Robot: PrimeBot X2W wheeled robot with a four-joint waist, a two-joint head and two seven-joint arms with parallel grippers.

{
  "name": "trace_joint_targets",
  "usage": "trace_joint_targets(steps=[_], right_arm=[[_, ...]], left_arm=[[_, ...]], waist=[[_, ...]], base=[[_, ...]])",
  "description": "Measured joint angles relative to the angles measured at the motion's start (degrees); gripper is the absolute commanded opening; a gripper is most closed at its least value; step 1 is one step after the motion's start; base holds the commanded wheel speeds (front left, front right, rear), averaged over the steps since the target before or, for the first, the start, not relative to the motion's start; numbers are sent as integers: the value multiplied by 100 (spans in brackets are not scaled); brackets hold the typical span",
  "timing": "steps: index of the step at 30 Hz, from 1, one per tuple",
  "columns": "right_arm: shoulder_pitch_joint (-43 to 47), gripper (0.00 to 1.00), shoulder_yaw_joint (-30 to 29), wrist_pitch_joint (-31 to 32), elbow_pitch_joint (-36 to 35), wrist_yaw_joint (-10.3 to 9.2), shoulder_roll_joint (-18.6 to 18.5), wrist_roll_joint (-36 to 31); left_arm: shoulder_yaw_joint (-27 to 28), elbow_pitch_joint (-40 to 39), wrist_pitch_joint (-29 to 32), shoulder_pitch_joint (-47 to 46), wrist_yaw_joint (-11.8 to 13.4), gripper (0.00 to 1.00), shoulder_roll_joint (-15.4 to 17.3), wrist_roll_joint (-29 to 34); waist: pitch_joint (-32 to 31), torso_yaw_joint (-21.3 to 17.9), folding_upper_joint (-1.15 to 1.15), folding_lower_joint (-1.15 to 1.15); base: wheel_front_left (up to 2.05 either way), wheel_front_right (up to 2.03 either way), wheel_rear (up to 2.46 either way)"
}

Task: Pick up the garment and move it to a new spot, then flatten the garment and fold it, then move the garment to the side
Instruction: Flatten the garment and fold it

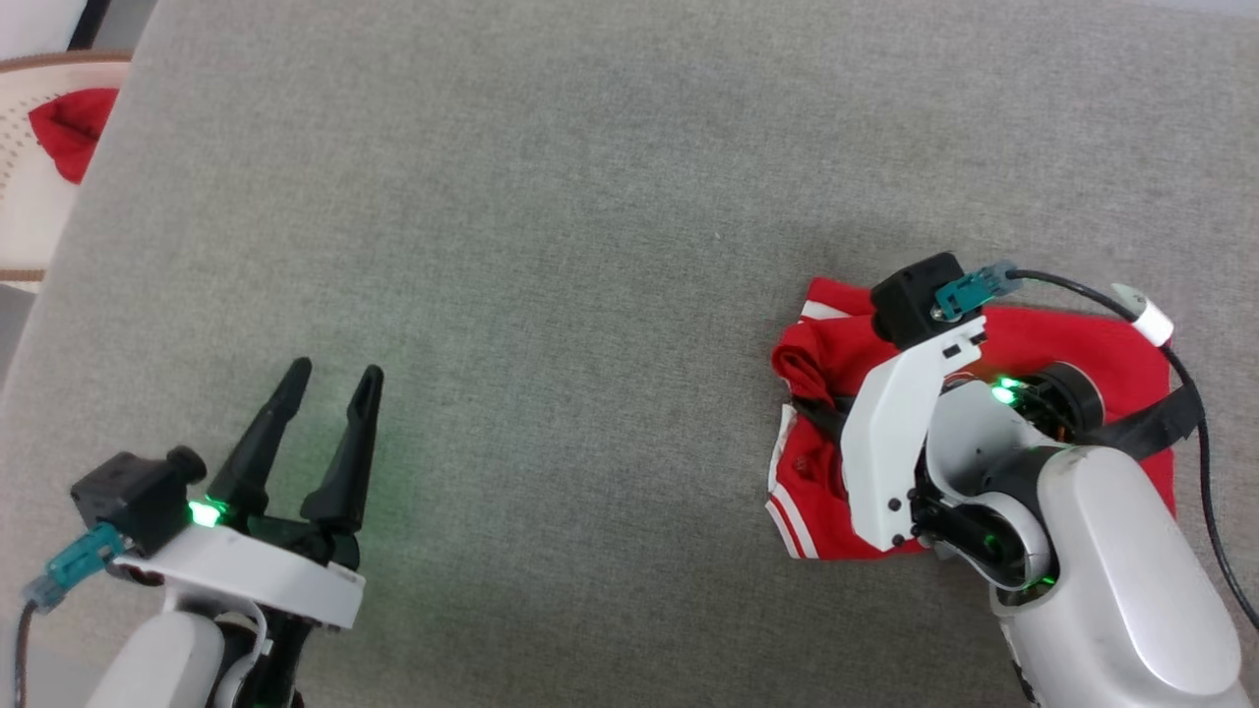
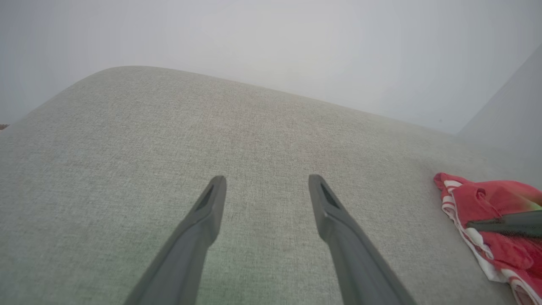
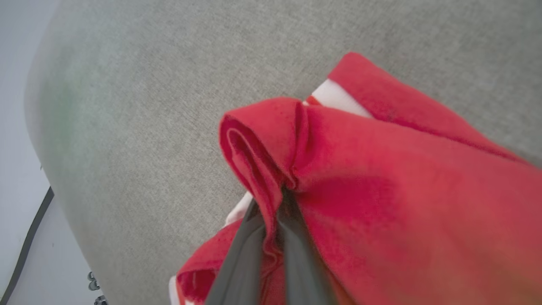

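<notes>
The red shirt (image 1: 1082, 339) lies bunched on the grey padded surface (image 1: 551, 197), under and around the right gripper (image 3: 277, 199), whose jaws are clamped on a raised fold of it. The left gripper (image 1: 334, 372) is well apart from the shirt, jaws spread and holding nothing. The pinch looks thin, so a quick lift could let the fold slip out or raise the shirt as a crumpled lump. One shirt, two grippers.

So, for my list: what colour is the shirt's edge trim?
White with red stripes on the shirt, best in head view.
</notes>
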Motion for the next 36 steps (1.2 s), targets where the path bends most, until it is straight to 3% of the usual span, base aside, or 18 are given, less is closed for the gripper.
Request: trace_joint_targets(steps=[6,7,8,10,16,22,36], right_arm=[[-98,0,174,-396,337,2,-1,136],[-104,15,199,-472,358,2,-1,188],[-105,38,219,-555,361,2,3,237],[-105,100,332,-686,301,1,-46,365],[-23,100,297,-1124,-54,1,-379,650],[228,100,-236,-1823,-308,0,-782,854],[1149,100,-1341,-3746,-7,0,-1091,642]], left_arm=[[23,66,0,-26,0,100,-3,-7],[36,70,0,-20,0,100,4,-7],[51,78,0,-5,0,100,14,-7],[70,91,0,32,0,100,32,-5],[107,199,0,161,0,100,93,-21],[218,344,0,222,0,100,166,163],[583,232,-1,487,-3,100,9,392]], waist=[[-35,-39,0,0],[-58,-59,0,0],[-86,-80,0,0],[-149,-129,0,0],[-345,-284,0,0],[-615,-606,0,0],[-1081,-1023,0,0]], base=[[0,0,0],[0,0,0],[0,0,0],[0,0,0],[0,0,0],[0,0,0],[0,0,0]])
